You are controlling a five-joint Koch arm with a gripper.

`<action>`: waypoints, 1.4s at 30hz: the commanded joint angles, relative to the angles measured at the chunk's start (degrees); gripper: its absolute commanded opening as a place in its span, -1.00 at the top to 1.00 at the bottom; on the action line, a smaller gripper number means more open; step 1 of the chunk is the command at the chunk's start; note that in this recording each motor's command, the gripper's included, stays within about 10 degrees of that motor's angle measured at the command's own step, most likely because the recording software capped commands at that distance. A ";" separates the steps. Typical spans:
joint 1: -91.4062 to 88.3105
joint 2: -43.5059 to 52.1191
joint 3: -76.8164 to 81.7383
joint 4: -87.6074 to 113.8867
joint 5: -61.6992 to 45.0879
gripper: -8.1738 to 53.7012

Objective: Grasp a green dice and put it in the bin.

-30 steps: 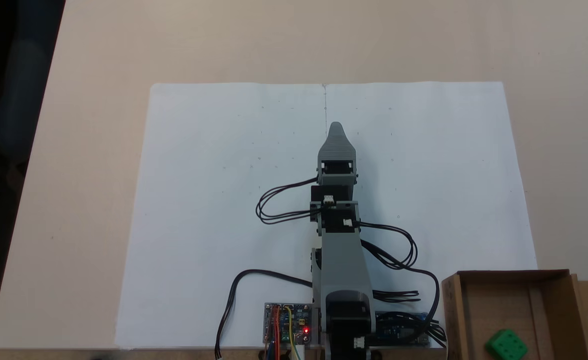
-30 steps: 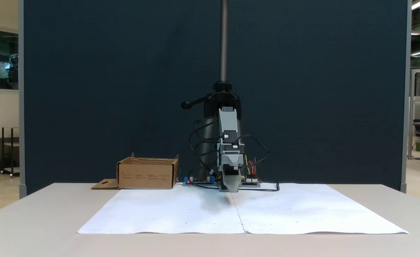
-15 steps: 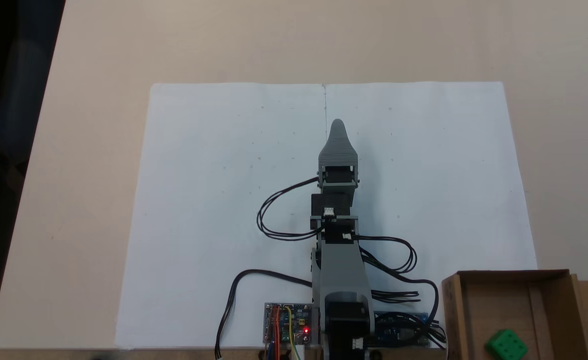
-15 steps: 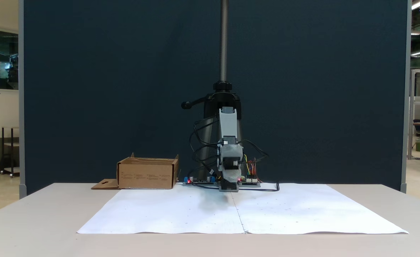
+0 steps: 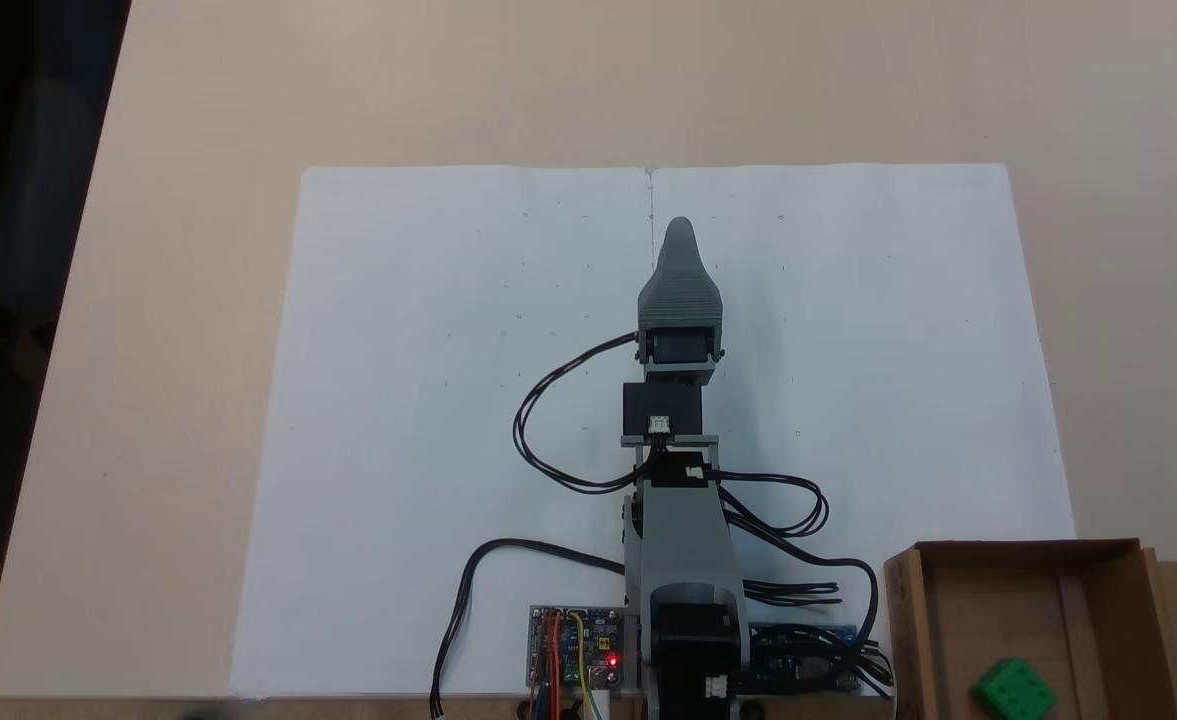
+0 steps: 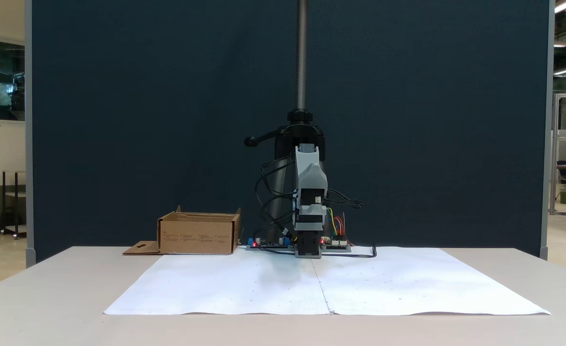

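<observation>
Bench (image 5: pixel 178 330): pale beige top, seen from above in one fixed view and from the front, low, in the other (image 6: pixel 42 288).

Dark blue partition panel (image 6: pixel 167 120) stands upright behind the bench in the front-facing fixed view.

White paper sheet (image 5: pixel 428 400): two sheets joined along a centre seam, lying flat on the bench, covering most of the working area; also seen from the front (image 6: pixel 225 288).

Arm (image 5: pixel 683 540): grey and black, base at the near edge of the paper in the view from above, stretched forward along the centre seam. From the front (image 6: pixel 309 192) it stands before a black clamp and metal pole. Black cables loop out on both sides of it.

Bin (image 5: pixel 908 620): brown cardboard box at the lower right corner of the view from above, flap with cut-out slot on its right. From the front (image 6: pixel 198 233) it sits left of the arm's base.

Claw (image 5: pixel 679 228): points away from the base, above bare paper near the seam, holding nothing visible. The jaws lie one over the other, so I cannot tell whether they are spread or pressed together.

Circuit board (image 5: pixel 576 648): beside the arm's base, red light lit.

Green dice (image 5: pixel 1014 690): resting inside the bin on its floor, near the lower frame edge, well apart from the claw.
</observation>
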 commanded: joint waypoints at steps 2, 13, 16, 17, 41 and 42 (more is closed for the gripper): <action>1.41 6.77 3.78 -5.36 -4.31 -0.67; 1.67 6.77 3.78 -5.01 -4.39 -0.67; 2.37 6.77 3.87 -5.01 -4.31 -0.67; 2.46 6.68 3.87 -5.10 -4.31 -0.67; 2.46 6.59 3.78 -5.01 -4.04 -0.70; 2.46 6.59 3.78 -5.01 -4.04 -0.70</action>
